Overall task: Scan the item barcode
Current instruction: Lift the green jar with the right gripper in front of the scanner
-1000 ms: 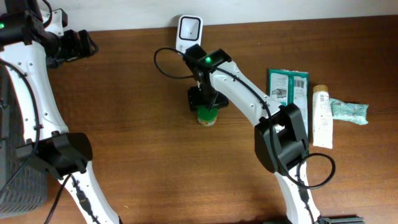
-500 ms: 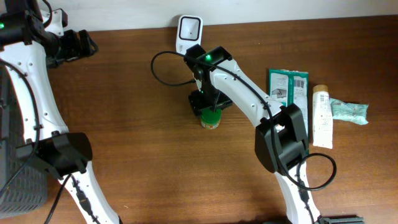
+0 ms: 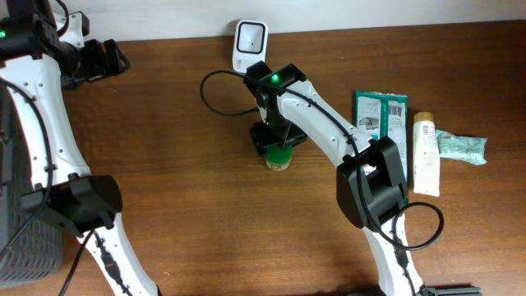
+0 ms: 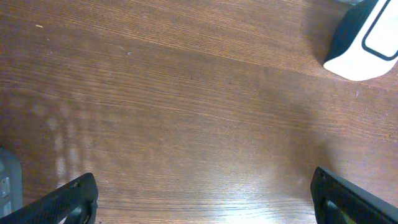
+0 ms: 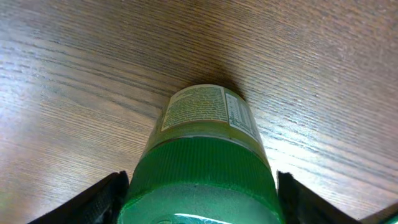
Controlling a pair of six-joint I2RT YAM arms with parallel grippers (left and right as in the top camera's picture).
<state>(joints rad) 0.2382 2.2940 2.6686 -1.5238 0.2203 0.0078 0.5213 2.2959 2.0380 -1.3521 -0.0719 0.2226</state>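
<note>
The right fingers (image 5: 93, 202) press against both sides of the green cap (image 5: 199, 168) of the jar (image 3: 278, 159), which stands on the worktop (image 3: 181, 197) near the scanner (image 3: 250, 39), on its front side. The left fingers (image 4: 68, 202) are spread wide with nothing between them, above bare wood well to the scanner's left.

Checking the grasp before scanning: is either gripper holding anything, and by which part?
The right gripper seems to hold the jar by the sides of its green cap. The left gripper is open and empty.
</note>
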